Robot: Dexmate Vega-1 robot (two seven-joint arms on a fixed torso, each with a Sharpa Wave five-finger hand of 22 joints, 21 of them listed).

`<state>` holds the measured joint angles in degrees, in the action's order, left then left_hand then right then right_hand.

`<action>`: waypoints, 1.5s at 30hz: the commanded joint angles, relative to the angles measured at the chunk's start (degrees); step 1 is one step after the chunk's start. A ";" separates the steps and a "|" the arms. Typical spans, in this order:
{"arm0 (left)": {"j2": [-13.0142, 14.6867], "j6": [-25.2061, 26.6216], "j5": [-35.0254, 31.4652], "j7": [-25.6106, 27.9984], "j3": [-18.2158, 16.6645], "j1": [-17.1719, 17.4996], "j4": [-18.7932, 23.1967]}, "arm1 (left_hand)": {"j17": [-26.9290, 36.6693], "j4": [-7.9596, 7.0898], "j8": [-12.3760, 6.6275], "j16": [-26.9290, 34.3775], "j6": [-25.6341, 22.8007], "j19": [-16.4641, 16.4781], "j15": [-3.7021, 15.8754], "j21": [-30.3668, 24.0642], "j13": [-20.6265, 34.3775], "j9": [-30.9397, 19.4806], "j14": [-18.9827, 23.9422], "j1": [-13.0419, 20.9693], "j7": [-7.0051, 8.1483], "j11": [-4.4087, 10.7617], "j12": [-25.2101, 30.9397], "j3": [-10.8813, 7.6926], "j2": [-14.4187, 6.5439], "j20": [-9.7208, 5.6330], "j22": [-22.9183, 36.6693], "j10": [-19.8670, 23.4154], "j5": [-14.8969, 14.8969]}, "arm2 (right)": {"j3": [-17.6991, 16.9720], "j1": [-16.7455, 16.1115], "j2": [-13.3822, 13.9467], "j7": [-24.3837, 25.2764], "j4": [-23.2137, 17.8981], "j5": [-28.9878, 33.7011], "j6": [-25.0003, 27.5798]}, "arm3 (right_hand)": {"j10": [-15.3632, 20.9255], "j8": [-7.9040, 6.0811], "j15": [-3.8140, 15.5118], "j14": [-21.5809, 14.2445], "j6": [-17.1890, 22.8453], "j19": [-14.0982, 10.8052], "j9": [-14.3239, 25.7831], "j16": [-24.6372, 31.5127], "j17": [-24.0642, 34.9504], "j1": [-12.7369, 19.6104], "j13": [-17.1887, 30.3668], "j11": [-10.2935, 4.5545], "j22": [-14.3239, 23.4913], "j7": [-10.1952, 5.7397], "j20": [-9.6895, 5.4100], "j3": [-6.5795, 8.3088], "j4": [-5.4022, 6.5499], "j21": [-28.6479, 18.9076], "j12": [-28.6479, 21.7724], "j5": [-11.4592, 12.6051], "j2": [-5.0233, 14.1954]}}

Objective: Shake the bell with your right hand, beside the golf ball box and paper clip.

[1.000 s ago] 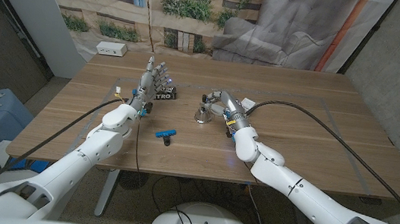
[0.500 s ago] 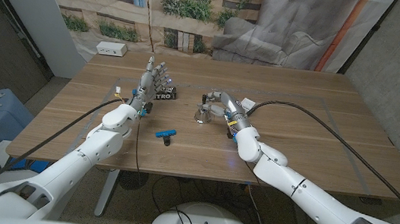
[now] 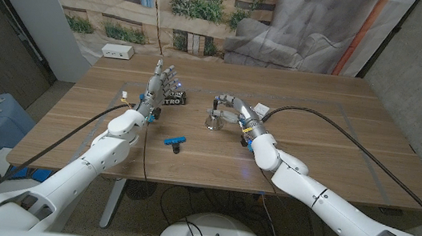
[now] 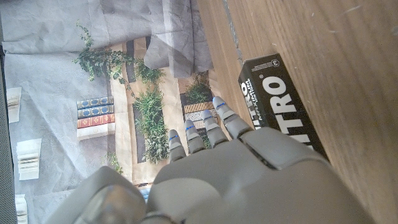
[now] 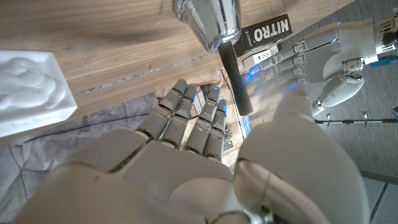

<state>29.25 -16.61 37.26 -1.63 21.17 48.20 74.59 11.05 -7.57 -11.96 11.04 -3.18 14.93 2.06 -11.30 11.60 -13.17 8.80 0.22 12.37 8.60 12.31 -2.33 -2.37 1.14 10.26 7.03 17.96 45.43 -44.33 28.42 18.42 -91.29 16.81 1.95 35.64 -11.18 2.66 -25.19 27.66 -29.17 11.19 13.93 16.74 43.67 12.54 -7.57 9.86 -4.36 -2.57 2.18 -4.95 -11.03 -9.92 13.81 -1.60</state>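
Letting go of the bell [image 3: 213, 119] just above the head view's centre, my right hand [image 3: 233, 109] had its fingers spread around the black handle [image 5: 236, 76] without a grip. I judged that pulling away off-centre could tip the bell on its silver bowl or knock it away. The golf ball box [image 3: 174, 95] lay left of the bell, well apart, with my left hand [image 3: 159, 83] standing released, fingers extended, just beside it. The blue paper clip [image 3: 174, 140] lay lower in the frame. A white block [image 5: 32, 87] sat near my right hand; nothing blocked the handle.
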 commanded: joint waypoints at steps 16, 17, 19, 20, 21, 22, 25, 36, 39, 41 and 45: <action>-0.03 0.02 -0.03 0.01 0.02 -0.04 -0.04 | 0.27 -0.39 -0.32 0.32 0.01 0.43 5.62 -0.39 0.31 -0.25 0.51 -0.07 0.35 0.40 0.34 0.01 -0.67 0.09 0.32 0.19 0.39 | -9.07 -3.75 3.17 -6.55 -5.39 -15.77 -4.94 | -12.67 1.06 0.25 9.54 -11.18 4.10 -0.18 -2.61 -0.13 -8.49 -0.31 3.87 0.06 2.42 0.57 -2.26 2.58 0.34 -0.11 0.04 0.59; -0.04 0.02 -0.02 0.01 0.01 -0.03 -0.04 | 0.27 -0.39 -0.32 0.32 0.01 0.48 5.65 -0.41 0.31 -0.25 0.52 -0.07 0.35 0.42 0.34 0.01 -0.67 0.12 0.32 0.21 0.39 | -9.50 -3.72 3.41 -6.69 -5.43 -16.25 -5.16 | -13.04 0.99 -0.03 9.95 -11.35 4.33 -0.20 -2.67 -0.15 -8.88 -0.33 4.21 0.04 2.45 0.62 -2.32 2.76 0.38 -0.14 -0.01 0.74; -0.04 0.02 -0.03 0.02 0.02 -0.03 -0.03 | 0.27 -0.39 -0.32 0.31 0.01 0.49 5.63 -0.42 0.31 -0.25 0.50 -0.07 0.35 0.30 0.33 0.01 -0.68 0.08 0.32 0.18 0.39 | -10.55 -3.82 3.50 -6.74 -5.28 -17.74 -5.64 | -14.07 1.05 -0.25 10.82 -12.33 4.81 -0.27 -2.76 -0.20 -9.75 -0.40 4.27 0.01 2.19 0.75 -2.44 3.13 0.46 -0.15 -0.14 1.07; -0.04 0.02 -0.03 0.02 0.02 -0.03 -0.03 | 0.27 -0.40 -0.32 0.32 0.01 0.48 5.64 -0.41 0.31 -0.25 0.50 -0.07 0.35 0.24 0.33 0.01 -0.68 0.10 0.32 0.18 0.39 | -11.03 -3.72 3.65 -7.22 -5.10 -18.71 -5.98 | -14.31 1.03 -0.27 11.07 -12.48 4.90 -0.28 -2.78 -0.21 -10.04 -0.42 4.39 0.01 2.12 0.80 -2.49 3.27 0.46 -0.17 -0.19 1.19; -0.02 0.02 -0.01 -0.05 0.02 -0.04 -0.04 | 0.27 -0.39 -0.32 0.32 0.01 0.48 5.64 -0.41 0.31 -0.25 0.50 -0.07 0.35 0.29 0.33 0.01 -0.68 0.10 0.32 0.18 0.39 | -11.51 -3.64 3.74 -7.51 -4.98 -19.56 -6.11 | -14.67 0.97 -0.29 11.15 -12.49 4.99 -0.30 -2.76 -0.21 -10.27 -0.43 4.47 0.00 2.12 0.81 -2.52 3.37 0.47 -0.12 -0.22 1.27; -0.02 0.02 -0.01 -0.06 0.02 -0.03 -0.04 | 0.27 -0.39 -0.33 0.33 0.01 0.47 5.62 -0.41 0.31 -0.25 0.53 -0.07 0.35 0.42 0.33 0.01 -0.68 0.05 0.32 0.16 0.39 | -11.93 -3.57 3.72 -7.50 -4.72 -20.17 -6.48 | -15.12 0.99 -0.24 11.59 -12.93 5.25 -0.34 -2.79 -0.25 -10.78 -0.48 4.62 -0.02 1.96 0.82 -2.63 3.58 0.50 -0.17 -0.32 1.39; -0.02 0.02 -0.01 -0.05 0.02 -0.03 -0.03 | 0.27 -0.40 -0.33 0.32 0.01 0.47 5.62 -0.41 0.31 -0.25 0.51 -0.07 0.35 0.35 0.33 0.01 -0.68 0.06 0.32 0.16 0.39 | -13.22 -3.50 3.56 -7.26 -4.15 -22.02 -7.17 | -15.44 0.77 -0.41 11.86 -12.82 5.45 -0.39 -2.72 -0.28 -11.39 -0.53 4.90 -0.03 2.20 0.78 -2.71 3.86 0.50 -0.28 -0.41 1.65; -0.04 0.00 -0.03 0.01 0.02 -0.02 -0.05 | 0.27 -0.40 -0.33 0.33 0.00 0.45 5.62 -0.40 0.31 -0.25 0.54 -0.07 0.35 0.28 0.35 0.01 -0.68 0.06 0.32 0.22 0.39 | -16.58 -2.90 3.06 -9.10 -0.25 -29.60 -10.24 | -19.94 1.03 -0.51 16.32 -15.57 10.05 -0.70 -3.11 -0.59 -16.35 -1.11 4.85 -0.23 3.45 0.75 -3.76 6.01 1.16 -0.10 -0.80 2.89; -0.05 -0.01 -0.03 0.00 0.02 -0.03 -0.06 | 0.27 -0.39 -0.33 0.33 0.00 0.43 5.63 -0.39 0.31 -0.25 0.54 -0.07 0.35 0.38 0.33 0.00 -0.68 0.07 0.32 0.17 0.39 | -17.00 -2.53 2.99 -9.16 0.79 -30.52 -10.64 | -20.99 1.11 -0.65 17.18 -16.50 11.04 -0.75 -3.11 -0.68 -17.48 -1.24 5.15 -0.26 3.77 0.77 -4.04 6.50 1.18 -0.04 -0.81 3.10; -0.03 -0.01 -0.01 -0.07 0.03 -0.03 -0.08 | 0.27 -0.39 -0.33 0.33 0.00 0.42 5.68 -0.39 0.31 -0.25 0.55 -0.07 0.35 0.43 0.33 0.00 -0.68 0.07 0.32 0.19 0.39 | -17.15 -2.12 3.07 -9.00 1.65 -30.50 -11.04 | -21.24 1.10 -0.74 17.49 -16.74 11.48 -0.76 -3.12 -0.70 -17.90 -1.28 5.15 -0.27 3.90 0.78 -4.12 6.70 1.23 -0.07 -0.80 3.24; -0.03 -0.02 -0.01 -0.08 0.03 -0.04 -0.10 | 0.27 -0.39 -0.33 0.33 -0.01 0.45 5.68 -0.40 0.31 -0.25 0.54 -0.07 0.35 0.39 0.35 0.00 -0.68 0.07 0.32 0.24 0.39 | -17.91 -1.20 2.88 -9.25 3.62 -31.87 -11.62 | -21.83 1.14 -0.76 18.07 -17.37 12.46 -0.79 -3.12 -0.79 -18.68 -1.35 5.14 -0.29 3.90 0.98 -4.38 7.00 1.33 -0.10 -0.79 3.22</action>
<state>29.21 -16.59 37.23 -1.65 21.19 48.17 74.52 11.04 -7.57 -11.96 11.04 -3.17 14.93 2.06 -11.30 11.60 -13.17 8.81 0.22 12.37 8.59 12.31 -2.33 -2.37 1.14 10.26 7.03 17.96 30.59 -47.36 31.70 9.94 -92.89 -10.51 -7.44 14.09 -10.05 1.95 -7.47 10.60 -17.30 10.39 10.79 15.95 25.79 11.17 -2.34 9.59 -0.38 -1.52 -2.10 1.72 -9.93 -9.93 13.08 1.53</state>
